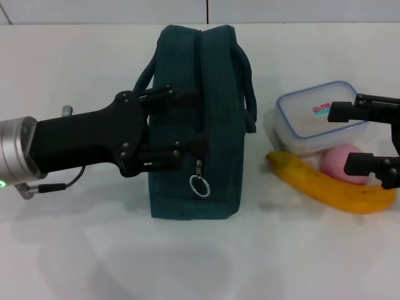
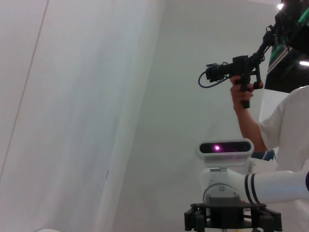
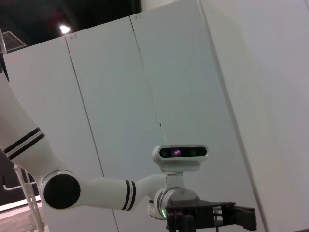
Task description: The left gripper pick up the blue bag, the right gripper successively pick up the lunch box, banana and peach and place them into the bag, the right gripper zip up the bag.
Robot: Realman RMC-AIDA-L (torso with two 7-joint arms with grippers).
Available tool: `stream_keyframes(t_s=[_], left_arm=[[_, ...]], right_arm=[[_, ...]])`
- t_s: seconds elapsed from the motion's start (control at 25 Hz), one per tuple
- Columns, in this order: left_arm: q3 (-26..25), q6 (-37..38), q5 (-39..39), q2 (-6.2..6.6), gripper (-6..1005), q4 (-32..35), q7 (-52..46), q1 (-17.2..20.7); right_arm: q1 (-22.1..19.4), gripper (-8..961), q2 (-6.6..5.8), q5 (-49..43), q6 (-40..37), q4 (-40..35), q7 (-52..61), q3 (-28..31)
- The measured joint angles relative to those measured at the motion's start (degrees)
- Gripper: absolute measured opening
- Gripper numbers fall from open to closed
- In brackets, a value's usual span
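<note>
We see the blue bag [image 1: 206,125] standing upright on the white counter [image 1: 200,262], near the middle, with its zipper closed and a silver ring pull [image 1: 200,185] hanging at the near end. One loop handle shows on each side of the bag.

The left claw [image 1: 184,127] reaches in from the left, level with the counter. Its two black fingers are spread apart, one hovering over the bag near the middle of the zipper line and the other near the zipper pull. They do not pinch the fabric.

To the right of the bag, well apart from it, lies the lunch box [image 1: 319,119], with the peach [image 1: 345,162] just in front of it. The banana [image 1: 328,185] lies nearest us, touching the peach, its darker tip pointing toward the bag.

The right claw [image 1: 339,139] comes in from the right edge, fingers wide apart: the far one over the lunch box lid, the near one in front of the peach
</note>
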Motion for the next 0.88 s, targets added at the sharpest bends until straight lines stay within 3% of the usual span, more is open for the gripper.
stream_keyframes(t_s=[0.88], left_arm=[[0.0, -0.9, -0.3, 0.02, 799, 0.7, -1.5, -0.3]], right_arm=[[-0.3, 817, 0.11, -0.9, -0.1, 0.3, -4.2, 0.0]])
